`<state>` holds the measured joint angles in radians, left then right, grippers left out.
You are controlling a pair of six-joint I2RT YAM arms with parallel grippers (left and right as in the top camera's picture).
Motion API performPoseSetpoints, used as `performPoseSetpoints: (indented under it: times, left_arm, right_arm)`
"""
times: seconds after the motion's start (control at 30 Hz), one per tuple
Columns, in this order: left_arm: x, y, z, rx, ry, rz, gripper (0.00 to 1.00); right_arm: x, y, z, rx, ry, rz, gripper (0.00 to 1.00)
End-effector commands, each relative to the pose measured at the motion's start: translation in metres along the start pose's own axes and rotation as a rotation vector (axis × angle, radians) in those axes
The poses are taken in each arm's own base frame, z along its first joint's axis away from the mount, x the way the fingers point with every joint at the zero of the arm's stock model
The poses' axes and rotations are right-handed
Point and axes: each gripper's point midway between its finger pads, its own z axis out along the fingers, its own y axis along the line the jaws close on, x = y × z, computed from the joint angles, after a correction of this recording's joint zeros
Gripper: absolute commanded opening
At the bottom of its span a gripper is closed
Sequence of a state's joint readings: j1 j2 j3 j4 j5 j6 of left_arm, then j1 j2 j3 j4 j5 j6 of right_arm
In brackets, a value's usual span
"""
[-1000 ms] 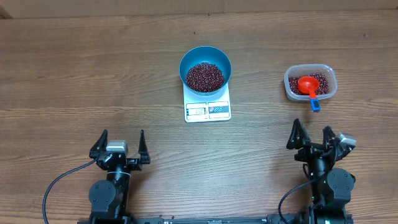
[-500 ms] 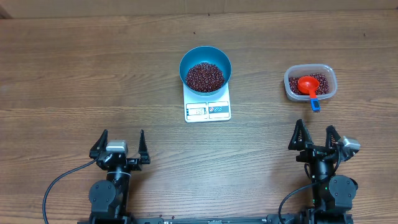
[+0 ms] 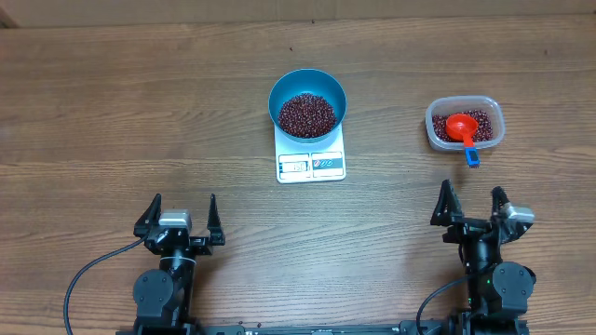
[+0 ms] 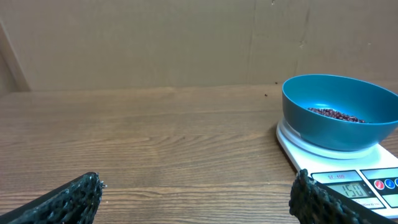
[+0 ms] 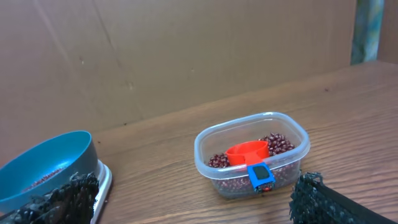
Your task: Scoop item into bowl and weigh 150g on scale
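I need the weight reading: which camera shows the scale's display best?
Left wrist: the display on the scale is near and faces the camera, digits readable. Overhead shows it whole but too small to read. Right wrist catches only the scale's edge under the bowl; no display.

Light even, diffuse, from above; table (image 3: 112, 102) bright with no glare. Faint soft shadow under bowl (image 4: 339, 118) on scale (image 4: 291, 142). Overhead view sharp; wrist views softer, slightly grainy, nearest foreground at lower corners out of focus. Warm cast throughout.
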<state>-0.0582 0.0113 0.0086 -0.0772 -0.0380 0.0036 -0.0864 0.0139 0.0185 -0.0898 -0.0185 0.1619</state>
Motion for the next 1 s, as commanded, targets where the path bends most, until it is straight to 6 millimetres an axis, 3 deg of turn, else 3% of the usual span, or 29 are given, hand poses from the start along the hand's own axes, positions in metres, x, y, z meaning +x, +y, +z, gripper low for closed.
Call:
performPoseSetpoints:
  times: [0.0,0.97]
  left_arm:
    - [0.0000,0.0009,-0.0001,-0.002,-0.004,0.016,0.99]
    - [0.0002,0.0009,0.0000,-0.002,-0.003,0.015,1.00]
  right_arm:
    - [0.0007,-0.0039,-0.0001,0.019,-0.009,-0.090,1.00]
    - [0.0015,-0.0008,0.0000,0.006,-0.006,-0.179,1.00]
